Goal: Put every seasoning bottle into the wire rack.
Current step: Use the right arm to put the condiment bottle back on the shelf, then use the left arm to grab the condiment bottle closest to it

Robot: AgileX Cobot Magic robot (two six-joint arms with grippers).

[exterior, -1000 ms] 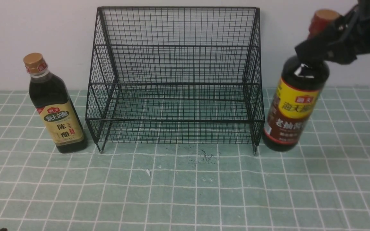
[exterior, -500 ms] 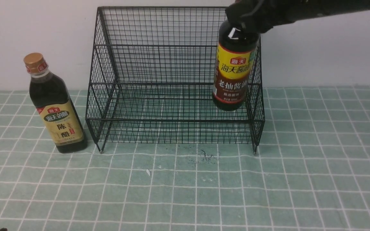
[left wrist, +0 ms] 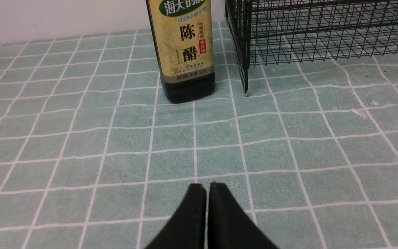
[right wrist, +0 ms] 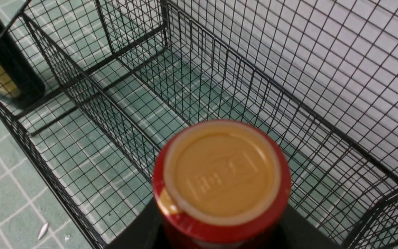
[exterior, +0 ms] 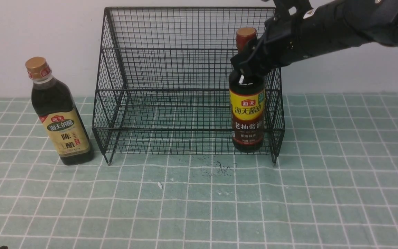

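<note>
Long-necked bottle (exterior: 247, 114), gripped by right hand (exterior: 249, 61), looks seated in wire rack (exterior: 185, 69); gold-capped bottle (left wrist: 185, 52), ahead of closed left hand (left wrist: 204, 188), not yet racked.

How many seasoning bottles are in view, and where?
2. The gold-capped bottle stands on the tablecloth left of the wire rack; the red-capped bottle is inside the rack's front tier at its right end, its neck held by the right gripper. None appears hidden.

The gold-capped bottle (exterior: 60, 114) shows a red "海天" mark and, below it, big dark characters "陈醋". The long-necked bottle (exterior: 247, 114) shows "海天" in red, then "海天酱油" and "老抽酱油". The smaller print is not readable.
</note>
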